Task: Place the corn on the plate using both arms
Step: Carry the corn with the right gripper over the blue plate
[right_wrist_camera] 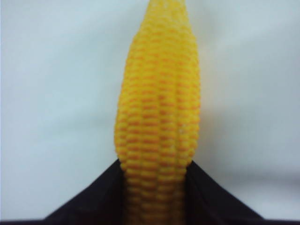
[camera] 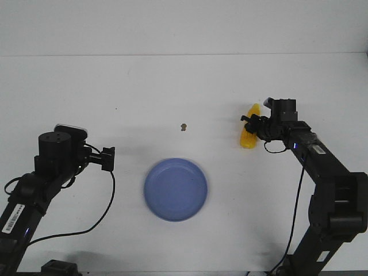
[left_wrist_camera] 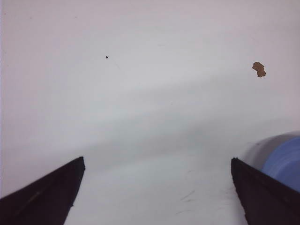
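Observation:
The yellow corn cob [camera: 249, 135] is at the right of the white table, in my right gripper [camera: 248, 122]. In the right wrist view the corn [right_wrist_camera: 158, 117] fills the middle and both black fingers [right_wrist_camera: 105, 194] press its sides near the thick end. The periwinkle-blue plate [camera: 176, 188] lies at the front centre, apart from the corn. My left gripper [camera: 107, 158] is open and empty, to the left of the plate. In the left wrist view its gripper point [left_wrist_camera: 157, 187] is over bare table, and the plate's rim [left_wrist_camera: 283, 161] shows at the edge.
A tiny brown speck [camera: 183, 126] lies on the table beyond the plate, also seen in the left wrist view [left_wrist_camera: 258, 69]. A small dark dot [left_wrist_camera: 107, 57] marks the table. The table's far edge meets a white wall.

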Robot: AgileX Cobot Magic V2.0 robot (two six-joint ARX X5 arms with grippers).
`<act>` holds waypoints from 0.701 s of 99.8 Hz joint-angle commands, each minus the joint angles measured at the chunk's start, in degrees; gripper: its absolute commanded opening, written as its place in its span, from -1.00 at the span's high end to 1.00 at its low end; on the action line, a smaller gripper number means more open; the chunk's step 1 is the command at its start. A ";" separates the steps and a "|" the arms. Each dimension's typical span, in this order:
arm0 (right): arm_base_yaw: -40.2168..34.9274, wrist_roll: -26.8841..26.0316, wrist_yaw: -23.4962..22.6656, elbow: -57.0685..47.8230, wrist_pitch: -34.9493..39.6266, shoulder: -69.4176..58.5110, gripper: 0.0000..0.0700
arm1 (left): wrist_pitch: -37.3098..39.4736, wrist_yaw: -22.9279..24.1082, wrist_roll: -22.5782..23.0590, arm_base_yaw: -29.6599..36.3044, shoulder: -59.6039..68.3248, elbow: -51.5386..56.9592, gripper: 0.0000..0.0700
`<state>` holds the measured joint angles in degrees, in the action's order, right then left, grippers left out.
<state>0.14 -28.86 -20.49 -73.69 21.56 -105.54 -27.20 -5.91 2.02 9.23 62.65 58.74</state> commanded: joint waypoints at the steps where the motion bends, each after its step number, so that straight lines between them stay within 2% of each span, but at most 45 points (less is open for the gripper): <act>1: -0.11 3.43 -2.99 -1.09 0.07 0.31 0.76 | 0.31 -0.13 -0.13 0.15 0.63 0.98 -0.82; 13: -1.25 8.50 -5.64 -1.09 2.58 4.00 0.76 | 0.31 -0.13 -0.13 0.15 0.63 0.98 -0.82; 32: -6.60 15.45 -4.70 -1.07 8.39 11.30 0.76 | 0.31 -0.13 -0.13 0.15 0.63 0.98 -0.82; 59: -18.99 18.67 -4.42 -0.70 14.56 16.70 0.76 | 0.31 -0.13 -0.13 0.15 0.63 0.98 -0.82; 70: -24.68 18.64 -1.57 -0.09 15.82 16.76 0.76 | 0.31 -0.13 -0.13 0.15 0.63 0.98 -0.82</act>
<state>-21.80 -11.33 -23.44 -73.60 37.30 -88.47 -27.20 -5.93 2.02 9.23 62.65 58.74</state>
